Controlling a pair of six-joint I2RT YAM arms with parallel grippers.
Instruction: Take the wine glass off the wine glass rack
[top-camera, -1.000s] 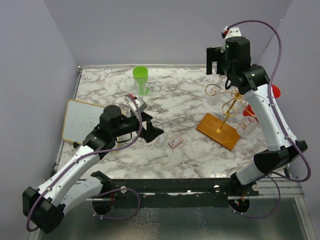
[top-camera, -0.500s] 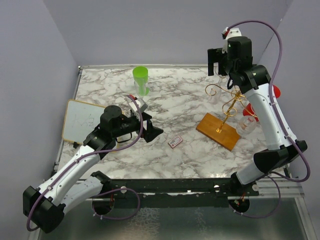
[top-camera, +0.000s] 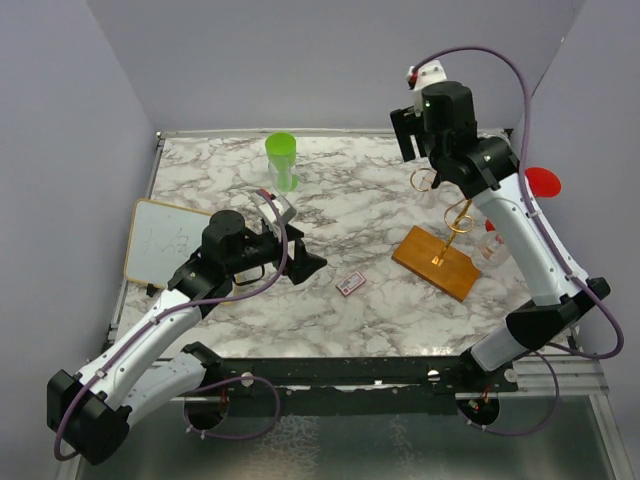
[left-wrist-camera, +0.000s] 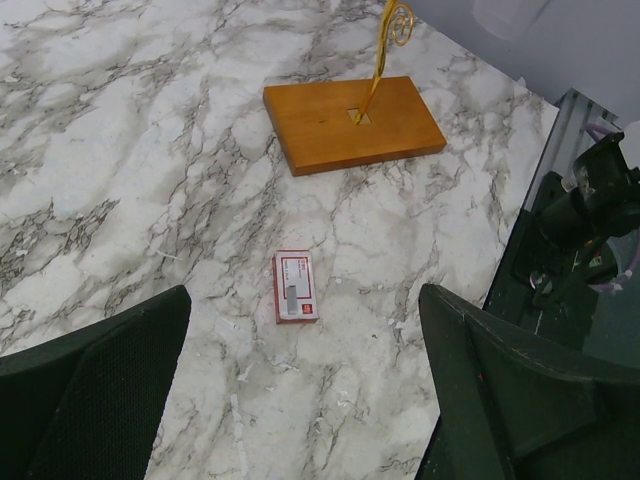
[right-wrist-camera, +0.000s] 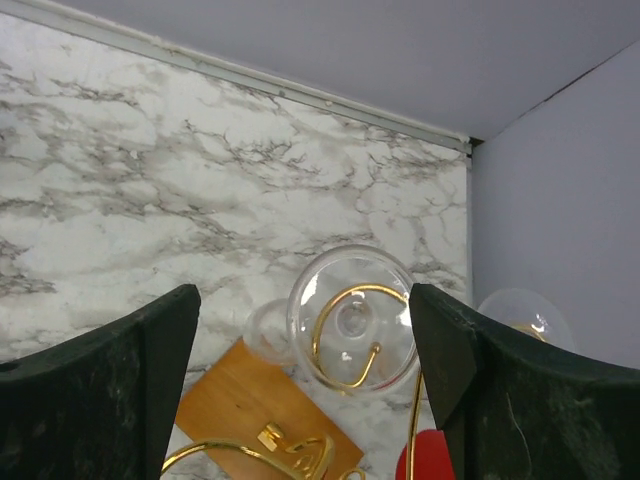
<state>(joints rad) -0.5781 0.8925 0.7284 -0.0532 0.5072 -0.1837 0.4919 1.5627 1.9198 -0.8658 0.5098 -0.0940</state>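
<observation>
The right claw (right-wrist-camera: 300, 300) hung high over the rack (top-camera: 441, 256), fingers spread wide and empty, looking more forward than down. Beneath it the wine glass (right-wrist-camera: 352, 318) hung from one gold curl of the rack, which stood on its wooden base toward the right side of the desk (top-camera: 330, 205). A second clear glass (right-wrist-camera: 525, 316) hung just beside it, nearer the wall. The left claw (top-camera: 300, 262) was also spread wide and held nothing. It hung well above the desk near a small red card (left-wrist-camera: 296, 300), well apart from the rack.

The step looked like the approach. To do it well, the right claw would probably need to come down centred on the glass rather than the wire, with a finger on either side and clear of the neighbour. Closing should be gentle, since thin glass could crack or slip. The glass would then likely have to slide out through the curl's open end rather than be pulled straight up, or the light rack might tip.
</observation>
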